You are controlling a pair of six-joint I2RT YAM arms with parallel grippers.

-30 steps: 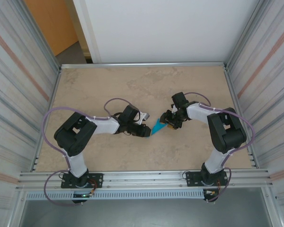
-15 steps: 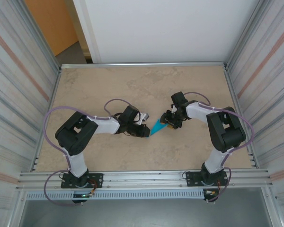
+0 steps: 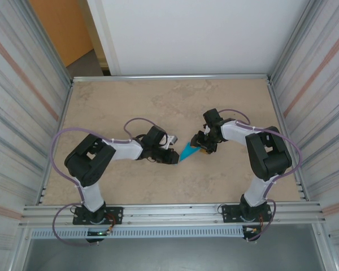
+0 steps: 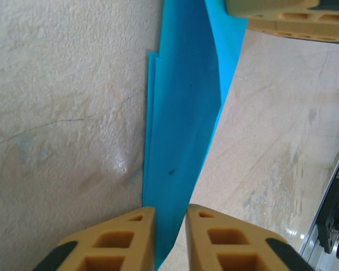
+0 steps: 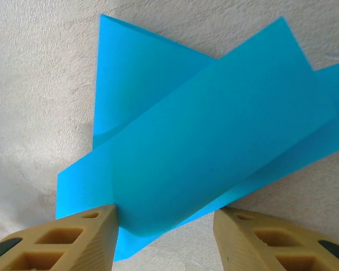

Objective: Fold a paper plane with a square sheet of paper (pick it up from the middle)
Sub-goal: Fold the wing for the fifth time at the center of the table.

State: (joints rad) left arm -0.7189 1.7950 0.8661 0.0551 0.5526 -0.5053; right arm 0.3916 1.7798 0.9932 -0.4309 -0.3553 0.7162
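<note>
- Very little has changed in the last second. The blue paper [image 3: 187, 151] stays in the same spot, in the middle of the table [image 3: 130, 101], between the two arms.
- The right arm's wrist has slid a tiny bit toward the upper left of the top view. The left arm has not moved.
- I think this means the arms are busy fixing one fold, not starting a new one. The plane does not look done yet.
- The left gripper [image 4: 170, 210] has its fingers close together. The thin end of the paper goes right between them, but it is not pinched there.
- The right gripper [image 5: 165, 212] has its fingers wide apart. The wide flaps of the paper lie between them. One finger touches the paper's edge and the other stands a little way off.
- In the top view the paper is long and thin. Its long line runs from the lower left to the upper right.
- Its pointy end aims at the lower left, at the left gripper. Its wide end sits at the upper right, by the right gripper.
- In the left wrist view the paper runs from the bottom up to the top and leans a little to the right.
</note>
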